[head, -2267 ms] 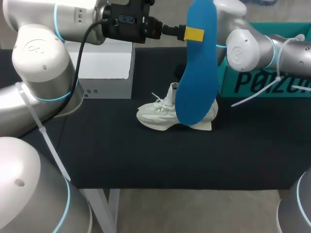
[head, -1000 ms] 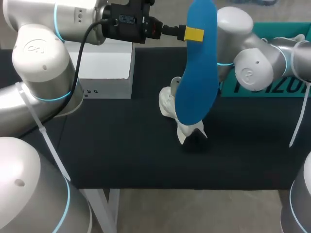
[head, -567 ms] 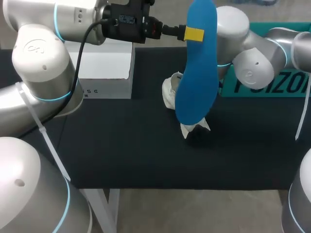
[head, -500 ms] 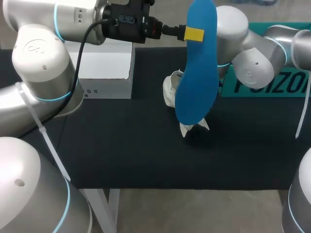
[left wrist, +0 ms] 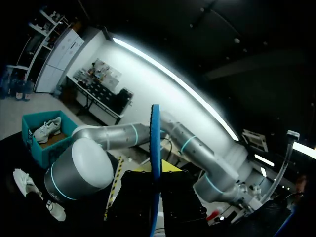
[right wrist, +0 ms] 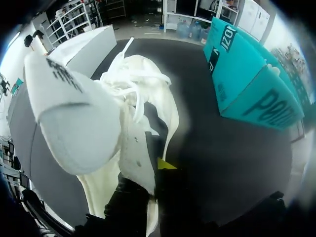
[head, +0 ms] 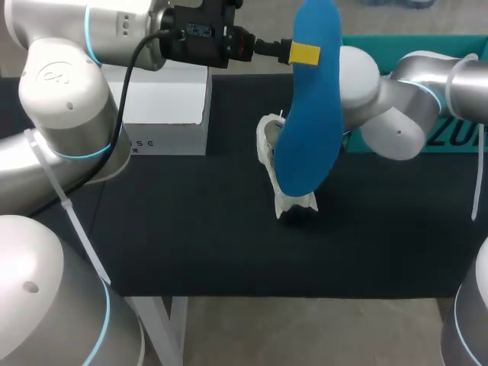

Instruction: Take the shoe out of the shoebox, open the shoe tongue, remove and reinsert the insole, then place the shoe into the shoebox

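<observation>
Fingers [head: 303,54] of the left gripper [head: 300,52] are closed on the upper part of the blue insole [head: 306,130]. One yellow tip lies flat against its near face and the other is hidden behind it. The insole hangs upright, broad end down, well above the black surface [head: 191,244] and in front of the shoe in the head view. In the left wrist view it stands edge-on between the dark fingers as a thin blue line. The left arm [head: 69,114] comes in from the left, bends at a pale joint and carries its wrist level across the back of the surface, above the white box [head: 164,107].

The right gripper [right wrist: 148,178] is clamped on the white shoe [right wrist: 98,113]. The right wrist view shows a thin wall of the shoe pinched between the yellow-tipped finger on one side and the dark finger on the other, with loose laces ahead of them. In the head view the shoe points toe to the back, mostly hidden behind the insole. Whether it touches the surface cannot be told. The right arm [head: 396,130] enters from the right, folded, its wrist behind the insole.

The teal shoebox [head: 457,133] sits at the back right of the surface behind that arm, apart from the held shoe. In the left wrist view it stands open with a second shoe [left wrist: 47,131] inside.
</observation>
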`<state>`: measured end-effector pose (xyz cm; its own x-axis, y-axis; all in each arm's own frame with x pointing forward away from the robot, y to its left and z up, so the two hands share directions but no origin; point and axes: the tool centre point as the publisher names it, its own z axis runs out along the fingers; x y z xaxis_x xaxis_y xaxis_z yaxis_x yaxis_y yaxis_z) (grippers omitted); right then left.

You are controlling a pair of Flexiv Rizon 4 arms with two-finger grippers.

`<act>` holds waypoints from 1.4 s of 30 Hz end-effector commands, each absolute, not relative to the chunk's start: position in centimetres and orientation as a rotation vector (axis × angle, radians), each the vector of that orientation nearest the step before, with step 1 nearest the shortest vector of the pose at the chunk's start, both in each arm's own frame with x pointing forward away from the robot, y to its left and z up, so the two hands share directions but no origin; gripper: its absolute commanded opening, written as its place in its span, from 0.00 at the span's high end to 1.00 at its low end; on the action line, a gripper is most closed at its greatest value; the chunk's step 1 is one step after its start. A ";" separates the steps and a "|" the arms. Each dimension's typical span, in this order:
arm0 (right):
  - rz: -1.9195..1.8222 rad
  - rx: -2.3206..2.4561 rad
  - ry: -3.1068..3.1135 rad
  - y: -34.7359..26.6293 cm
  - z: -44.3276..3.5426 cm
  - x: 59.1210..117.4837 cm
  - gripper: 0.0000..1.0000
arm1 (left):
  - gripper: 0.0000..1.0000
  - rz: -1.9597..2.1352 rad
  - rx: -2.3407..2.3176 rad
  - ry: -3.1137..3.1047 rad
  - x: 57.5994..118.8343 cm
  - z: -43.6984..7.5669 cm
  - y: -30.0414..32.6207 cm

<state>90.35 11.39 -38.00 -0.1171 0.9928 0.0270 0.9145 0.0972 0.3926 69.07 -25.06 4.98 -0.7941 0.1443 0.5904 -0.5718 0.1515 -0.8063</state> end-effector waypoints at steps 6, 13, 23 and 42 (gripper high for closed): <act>0.544 1.925 2.081 11.0 -39.2 89.6 1.00 | 1.00 1.696 0.406 -1.885 69.1 5.0 -25.1; 0.564 1.981 2.036 10.3 -39.4 89.2 1.00 | 1.00 1.696 0.406 -1.885 69.1 5.0 -25.1; 0.604 2.035 1.985 10.4 -39.8 90.1 1.00 | 1.00 1.696 0.406 -1.885 69.1 5.0 -25.1; 0.951 1.712 2.474 8.0 -34.6 90.4 0.00 | 1.00 1.696 0.406 -1.885 69.1 5.0 -25.1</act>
<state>90.81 10.45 -36.38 -0.2819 0.9395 0.1945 0.8584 0.1564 0.4886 69.06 -25.06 4.98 -0.7941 0.1443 0.5904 -0.5719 0.1514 -0.8063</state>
